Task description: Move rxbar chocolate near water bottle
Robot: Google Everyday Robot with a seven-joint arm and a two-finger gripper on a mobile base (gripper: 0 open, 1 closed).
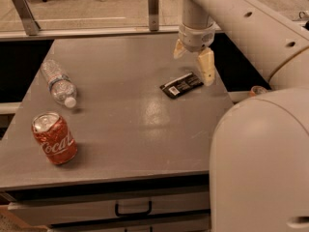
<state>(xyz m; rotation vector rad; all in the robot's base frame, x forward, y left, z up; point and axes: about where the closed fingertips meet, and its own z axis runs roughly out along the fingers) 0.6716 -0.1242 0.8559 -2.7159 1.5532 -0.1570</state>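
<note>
As the claw (193, 68) hovers above, black rxbar chocolate (181, 85) lies flat.

One end effector (193, 67), beside one rxbar chocolate (181, 85); one water bottle (59, 83); one Coca-Cola can (54, 139).

Warm, rather dim overhead light lays a pale glare on the table (120, 81) just front-left of the gripper (193, 64), which hangs over its far right side, with soft shadows and slight blur throughout.

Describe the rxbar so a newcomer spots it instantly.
On the grey table, look at the right side, just by the open gripper. The rxbar chocolate lies flat there: a black wrapper with a white patch, unlike the clear water bottle and red Coca-Cola can at left.
</note>
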